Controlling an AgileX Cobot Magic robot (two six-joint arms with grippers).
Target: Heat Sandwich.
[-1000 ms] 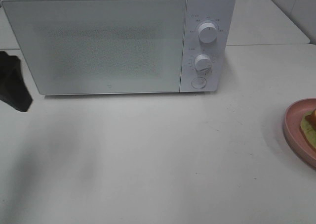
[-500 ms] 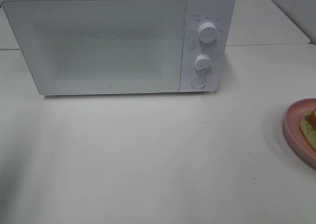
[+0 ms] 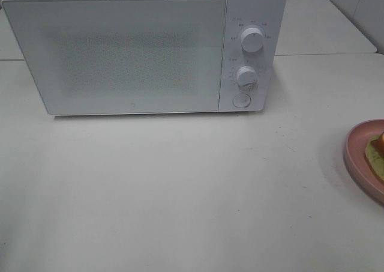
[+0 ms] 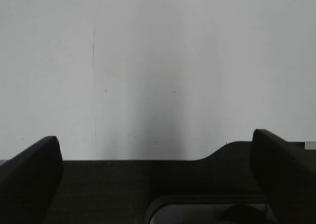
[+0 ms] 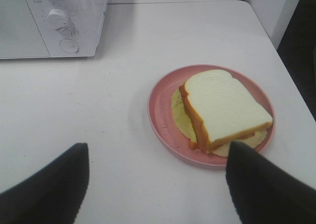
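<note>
White microwave (image 3: 144,48) standing at the back of the desk (image 3: 180,188), door closed, two knobs (image 3: 252,39) on its right panel. Sandwich (image 5: 222,108) lying on a pink plate (image 5: 160,115) at the desk's right edge, well apart from the microwave. Right gripper (image 5: 158,184) hovering just short of the plate, jaws spread wide, holding nothing. Left gripper (image 4: 158,184) over bare desk, jaws likewise spread wide and empty.
</note>
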